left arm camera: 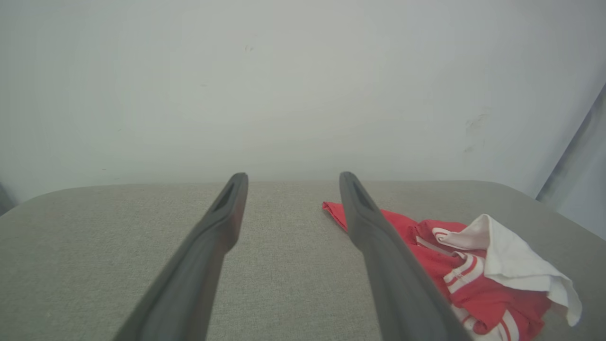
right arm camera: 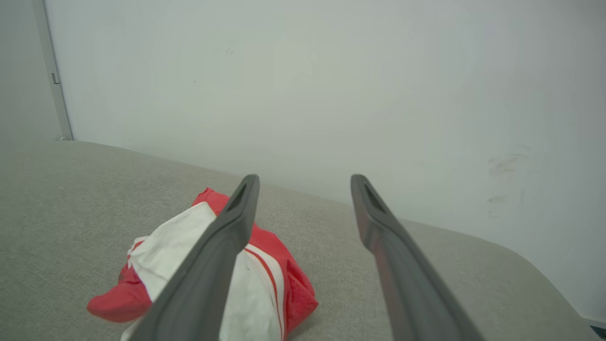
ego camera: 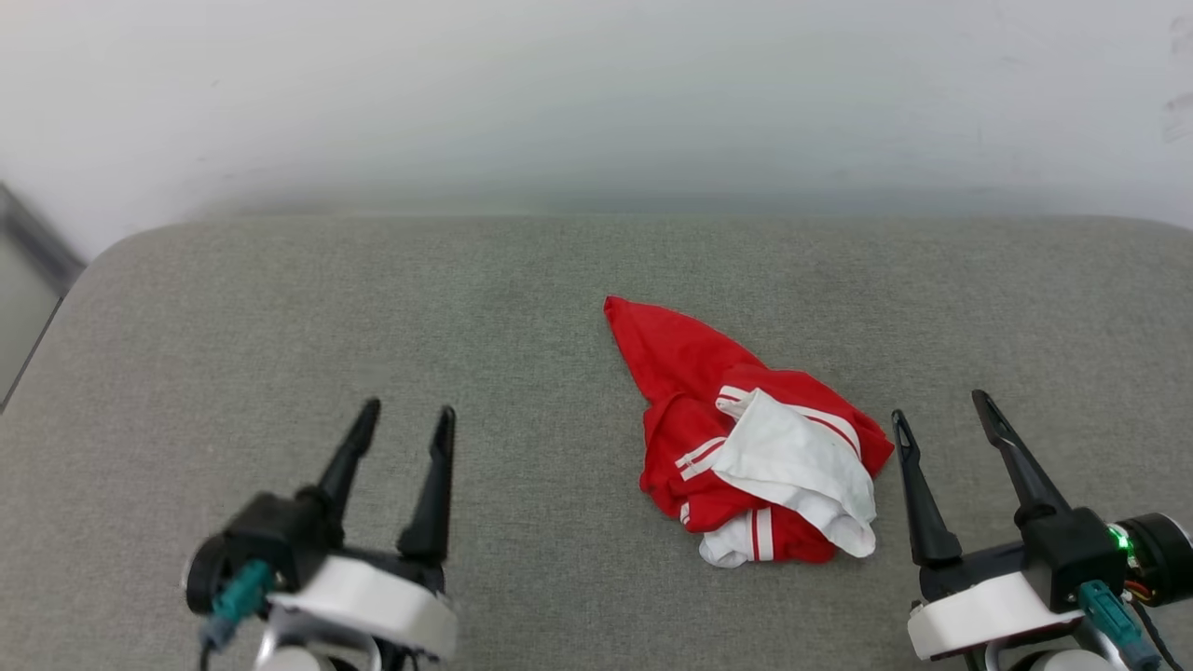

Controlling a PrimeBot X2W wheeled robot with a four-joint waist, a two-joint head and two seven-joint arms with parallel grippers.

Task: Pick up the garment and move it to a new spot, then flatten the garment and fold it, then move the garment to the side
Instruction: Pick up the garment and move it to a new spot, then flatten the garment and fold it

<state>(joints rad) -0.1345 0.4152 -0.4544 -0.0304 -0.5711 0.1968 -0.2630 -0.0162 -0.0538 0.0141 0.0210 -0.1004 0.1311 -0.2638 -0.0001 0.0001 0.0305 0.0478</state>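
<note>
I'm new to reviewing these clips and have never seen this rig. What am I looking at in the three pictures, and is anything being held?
It is a two-armed robot. The head view looks down on a grey padded surface; the other two look along each gripper's fingers. The left gripper and right gripper both stand open and hold nothing. A crumpled red and white garment lies on the surface, close beside the right gripper, not touched as far as I can tell. The wrist views also show it, with a pale wall behind.

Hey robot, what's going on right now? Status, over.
Left gripper open, right gripper open, both empty. Garment crumpled on grey cushion, just left of right gripper. Nothing in the way.
</note>
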